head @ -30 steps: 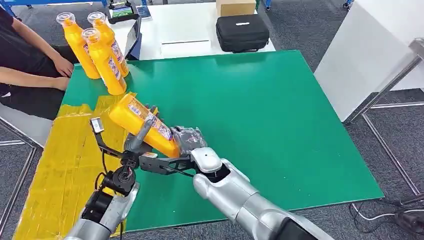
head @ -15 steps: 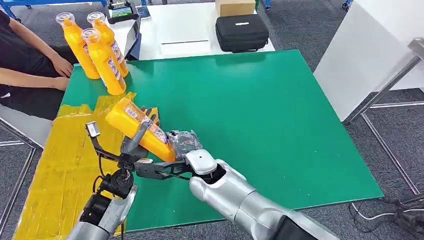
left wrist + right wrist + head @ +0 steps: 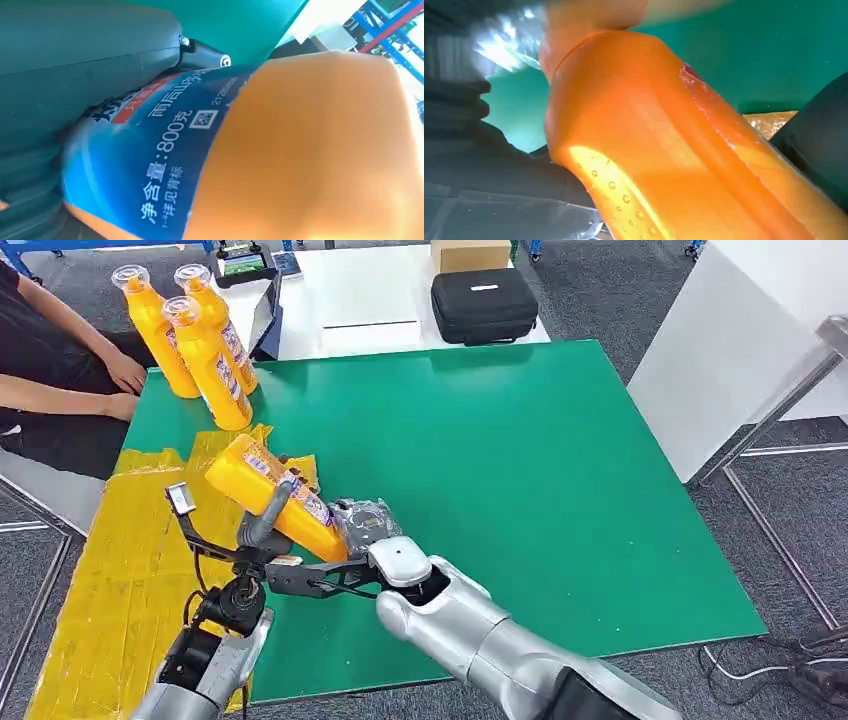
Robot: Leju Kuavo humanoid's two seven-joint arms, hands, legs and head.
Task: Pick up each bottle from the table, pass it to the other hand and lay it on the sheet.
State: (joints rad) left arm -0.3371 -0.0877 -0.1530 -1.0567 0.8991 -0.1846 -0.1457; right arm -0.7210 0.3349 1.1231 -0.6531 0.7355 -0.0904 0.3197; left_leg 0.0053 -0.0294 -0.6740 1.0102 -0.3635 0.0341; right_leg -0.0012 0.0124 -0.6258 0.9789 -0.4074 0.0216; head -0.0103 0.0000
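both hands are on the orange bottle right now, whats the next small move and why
Probably the right hand should let go. The orange bottle is tilted above the edge of the yellow sheet, with the left hand wrapped around its body and the right hand at its cap end. Once the left hand carries it alone, it can lay it on the sheet.

My right arm (image 3: 500, 640) is smooth silver with a white wrist dome; my left arm (image 3: 215, 660) shows black joints and cables.
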